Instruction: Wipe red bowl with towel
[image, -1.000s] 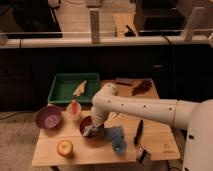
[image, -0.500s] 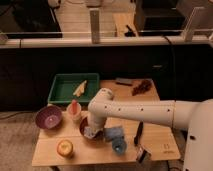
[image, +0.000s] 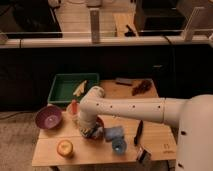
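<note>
The red bowl (image: 99, 121) stands on the wooden table (image: 155, 140), left of its middle, and my arm hides most of it. My white arm reaches in from the right and bends down over the bowl. My gripper (image: 89, 132) is over the bowl's left edge. A pale bit of cloth (image: 92, 135), which looks like the towel, shows at the gripper's tip against the bowl. I cannot tell how it is held.
A purple bowl (image: 48, 117) stands left of the red bowl, and an orange bottle (image: 74, 107) is between them. A green tray (image: 62, 87) sits at the back left. A round yellow-and-red item (image: 65, 148), a blue item (image: 114, 134), a blue cup (image: 119, 146) and a dark utensil (image: 138, 133) lie near the front.
My arm's elbow has swung to the left and the gripper has shifted left over the red bowl's edge. The other objects have not moved.
</note>
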